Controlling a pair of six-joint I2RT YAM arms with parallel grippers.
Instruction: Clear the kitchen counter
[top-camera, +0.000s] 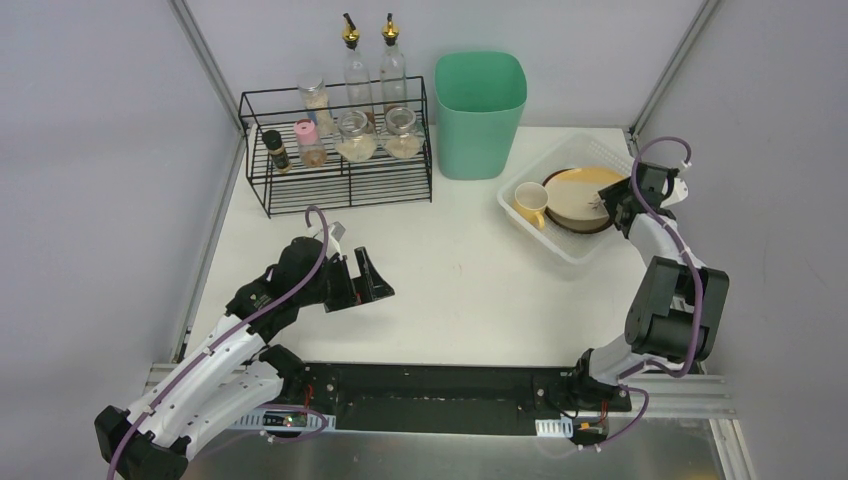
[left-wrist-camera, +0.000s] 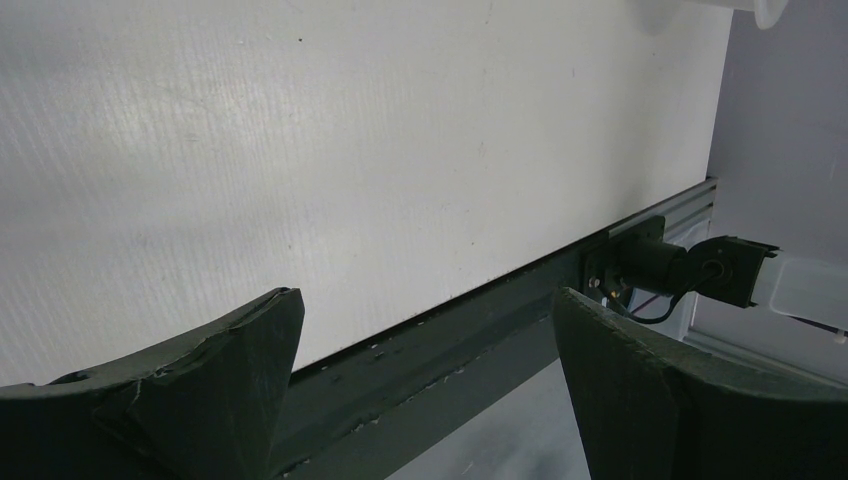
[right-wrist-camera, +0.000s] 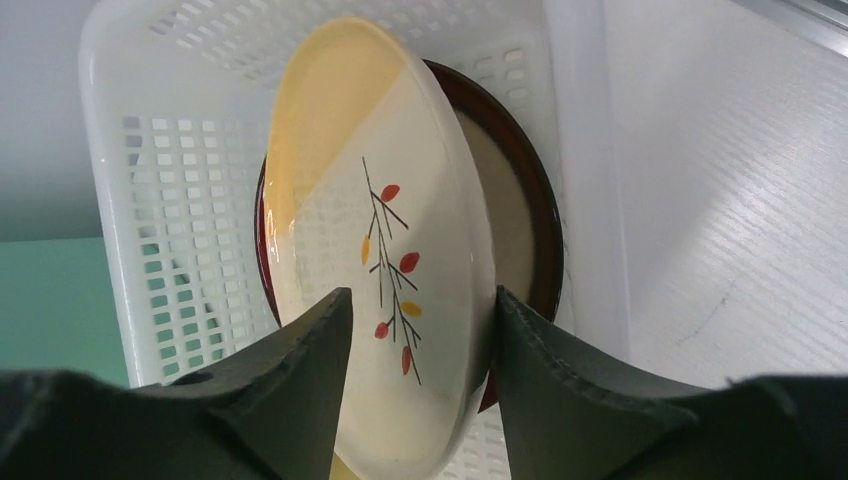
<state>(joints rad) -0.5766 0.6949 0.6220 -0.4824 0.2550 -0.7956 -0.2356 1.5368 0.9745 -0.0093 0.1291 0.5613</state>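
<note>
White matte tabletop, our kitchen counter (top-camera: 470, 290), stretched under both arms. Far right, the right gripper (right-wrist-camera: 422, 295) had its jaws parted astride the cream leaf-patterned plate (right-wrist-camera: 380, 150) in the white mesh basket (right-wrist-camera: 170, 200). The left gripper (left-wrist-camera: 428, 295) gaped empty. We figured: back straight off, don't snag the rim.

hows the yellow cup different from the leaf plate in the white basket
The cup is small, deep and plain pale yellow, with a handle. The plate is wide and shallow, cream and yellow, with a leafy twig painted on it. The cup stands alone at the left end of the basket, while the plate lies over a dark brown dish. Both are inside the basket, off the kitchen counter.
</note>
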